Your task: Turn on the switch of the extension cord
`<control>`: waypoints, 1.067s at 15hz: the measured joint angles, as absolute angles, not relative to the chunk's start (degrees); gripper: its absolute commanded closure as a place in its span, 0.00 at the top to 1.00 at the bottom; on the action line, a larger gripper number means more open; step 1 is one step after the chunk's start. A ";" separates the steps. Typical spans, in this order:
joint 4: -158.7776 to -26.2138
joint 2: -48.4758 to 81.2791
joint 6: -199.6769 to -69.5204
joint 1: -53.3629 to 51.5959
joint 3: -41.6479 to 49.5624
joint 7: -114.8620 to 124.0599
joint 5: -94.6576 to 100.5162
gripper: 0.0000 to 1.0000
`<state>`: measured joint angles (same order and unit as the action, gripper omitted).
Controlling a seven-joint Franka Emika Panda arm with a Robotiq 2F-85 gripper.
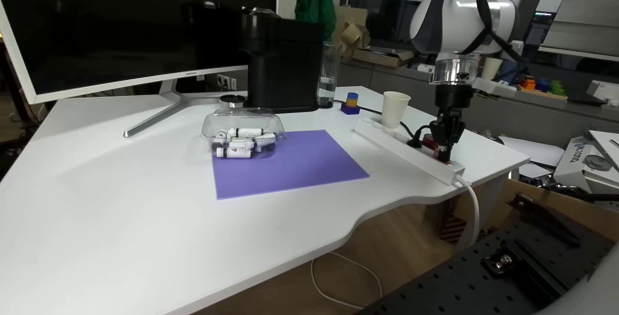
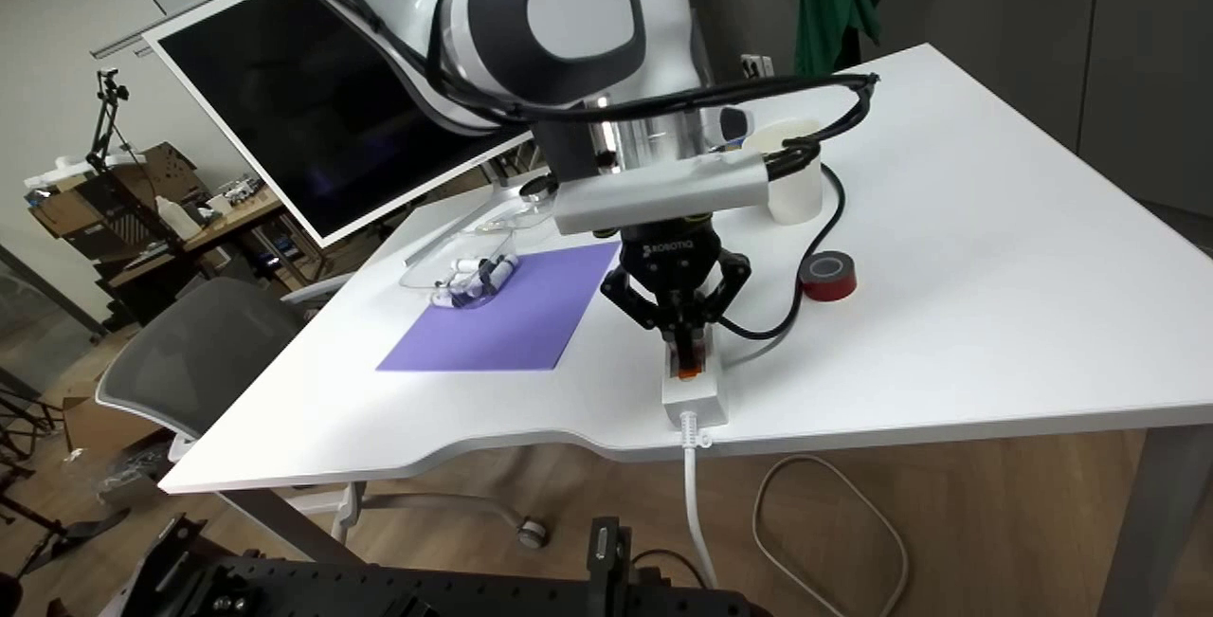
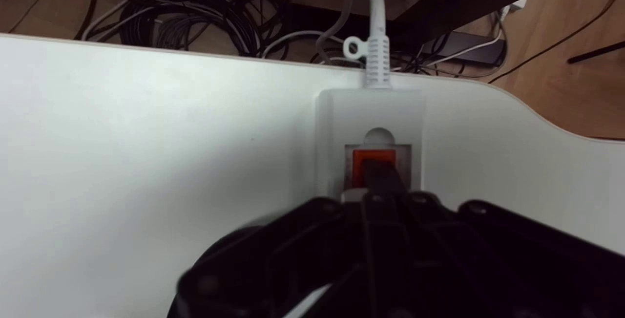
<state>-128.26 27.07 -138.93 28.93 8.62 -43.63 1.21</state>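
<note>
The white extension cord strip [image 1: 405, 151] lies along the table's edge with a dark plug [image 1: 415, 141] in it. Its near end also shows in an exterior view [image 2: 697, 406] and in the wrist view [image 3: 373, 110]. The red-orange switch [image 3: 373, 153] sits in a recess at the cable end. It also shows as a small orange patch in an exterior view [image 2: 689, 374]. My gripper [image 3: 378, 166] is shut and empty, pointing down, its fingertips over the switch and hiding part of it. They appear to touch it. The gripper shows in both exterior views [image 1: 444, 157] [image 2: 686, 361].
A white paper cup [image 1: 394, 110] stands beside the strip's far end. A red tape roll [image 2: 827, 277] and a black cable [image 2: 794, 299] lie beside the strip. A purple mat [image 1: 290, 165] with a clear box of small bottles [image 1: 244, 136] is on the table [image 1: 121, 199].
</note>
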 measured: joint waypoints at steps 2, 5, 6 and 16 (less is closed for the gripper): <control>-125.45 28.53 -133.93 30.10 8.61 -46.99 -0.53 0.00; -122.05 30.41 -128.44 31.14 8.66 -50.57 -2.16 0.00; -121.61 30.63 -127.73 31.21 8.67 -51.32 -2.35 0.00; -129.48 17.27 -133.55 25.09 8.20 -53.58 -2.23 0.00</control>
